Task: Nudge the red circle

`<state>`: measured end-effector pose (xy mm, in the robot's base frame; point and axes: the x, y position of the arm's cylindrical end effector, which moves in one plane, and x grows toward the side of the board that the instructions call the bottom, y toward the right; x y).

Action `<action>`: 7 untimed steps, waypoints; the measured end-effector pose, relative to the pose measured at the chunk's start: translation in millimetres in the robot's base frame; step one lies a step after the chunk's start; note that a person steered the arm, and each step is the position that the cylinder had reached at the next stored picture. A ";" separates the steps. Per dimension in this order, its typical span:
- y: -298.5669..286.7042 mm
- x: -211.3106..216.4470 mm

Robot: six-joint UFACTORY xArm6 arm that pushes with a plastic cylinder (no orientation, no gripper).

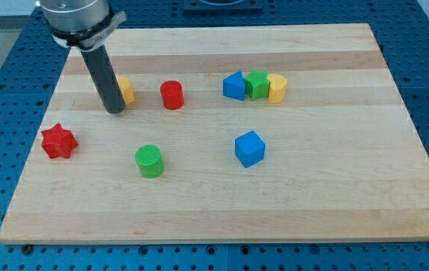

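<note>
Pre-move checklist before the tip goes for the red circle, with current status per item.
1. Red circle in view, unobstructed: ok.
2. My tip located: ok, to the view's left of the red circle, apart from it.
3. Path from tip to red circle free of blocks: ok, bare board between them.
4. Clearance from yellow block: cannot tell, the rod hides part of it and may be touching.
5. Room beyond the circle towards the view's right: ok, the blue block, green block and yellow block cluster sits well away.
6. Red star and green circle off the push line: ok.
</note>
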<state>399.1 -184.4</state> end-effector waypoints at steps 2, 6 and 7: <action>67.1 -0.6; 69.2 -32.3; 75.5 -40.8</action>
<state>358.3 -109.0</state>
